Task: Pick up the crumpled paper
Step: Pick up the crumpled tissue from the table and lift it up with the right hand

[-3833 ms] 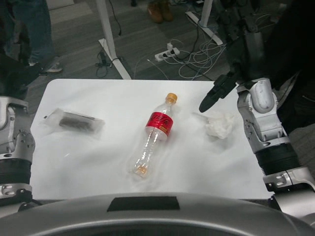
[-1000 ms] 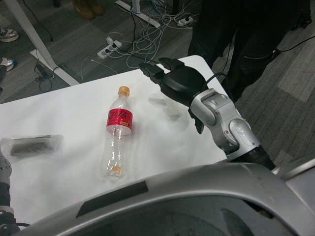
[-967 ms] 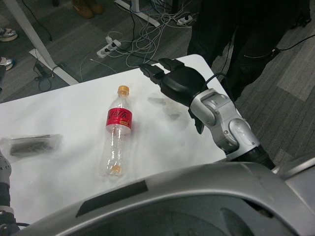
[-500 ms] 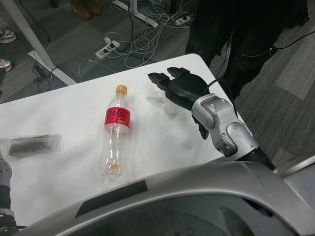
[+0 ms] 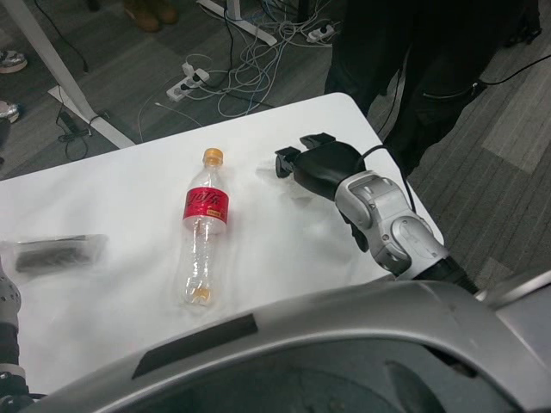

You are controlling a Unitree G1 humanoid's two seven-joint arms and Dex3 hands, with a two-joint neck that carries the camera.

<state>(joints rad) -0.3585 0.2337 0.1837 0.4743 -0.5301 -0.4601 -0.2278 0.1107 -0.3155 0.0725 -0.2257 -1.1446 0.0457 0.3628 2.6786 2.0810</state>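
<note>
1. Paper is the hardest thing to make out: the crumpled paper [image 5: 291,182] shows only as a faint white scrap at about 2 o'clock on the white tabletop [image 5: 129,284], mostly covered by the right robot hand [image 5: 317,163].
2. Its outline blends into the tabletop, so its long axis and the way it points cannot be told; a pale sliver sticks out toward 9 o'clock from under the fingers.
3. The right robot hand lies over the paper with its fingers curled downward around it; whether they actually grip the paper cannot be told, since the contact is hidden beneath the palm.
4. The right silver forearm [image 5: 387,228] runs from the hand toward 5 o'clock and is cut off by the robot's body.
5. The left robot hand is out of view; only a sliver of the left arm [image 5: 7,331] shows at the 8 o'clock edge.
6. A clear plastic bottle [image 5: 200,237] with a red label and an orange cap lies at the centre of the tabletop, cap toward 12 o'clock, well apart from the paper.
7. A dark bar in a clear wrapper [image 5: 53,252] lies at 9 o'clock, blurred.
8. A person in dark clothes [image 5: 413,60] stands at 1 o'clock, cut off by the frame.
9. Cables and a power strip [image 5: 194,79] lie on the floor at 12 o'clock.
</note>
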